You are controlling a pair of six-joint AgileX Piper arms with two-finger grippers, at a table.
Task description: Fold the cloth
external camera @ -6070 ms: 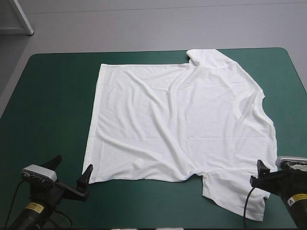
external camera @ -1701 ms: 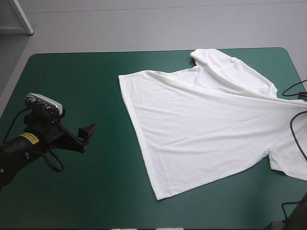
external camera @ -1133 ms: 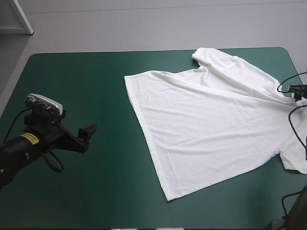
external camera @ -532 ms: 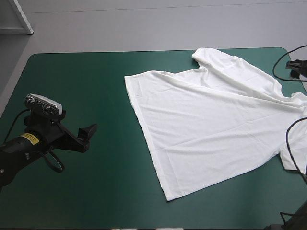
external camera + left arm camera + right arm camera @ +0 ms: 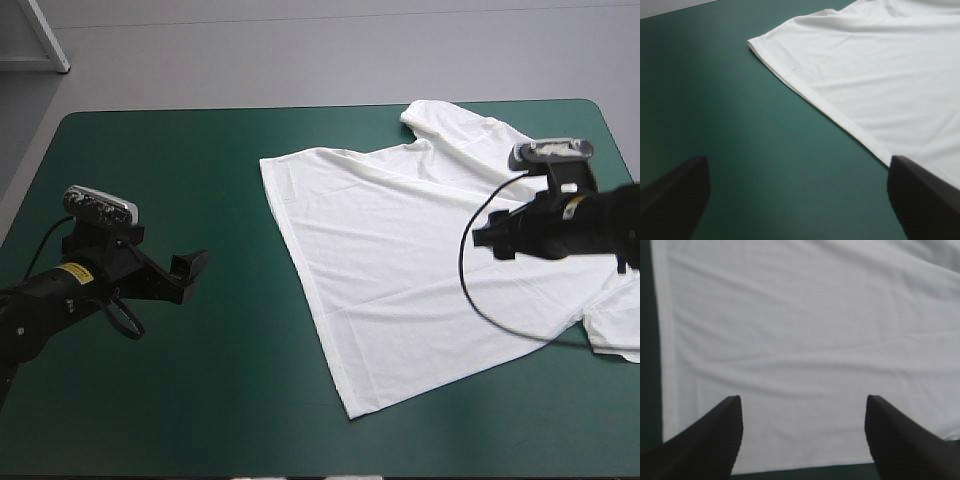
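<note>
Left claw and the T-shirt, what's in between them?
Nothing but bare teal-green cover lies between the left claw and the hem of the T-shirt. Both the high view and the left wrist view show it.

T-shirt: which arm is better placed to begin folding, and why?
Probably right: the right gripper, jaws open, hovers over the T-shirt; the left gripper hangs over bare cover, apart from the hem.

Black arms (image 5: 30, 312), yellow label (image 5: 68, 272), finned jaws
</note>
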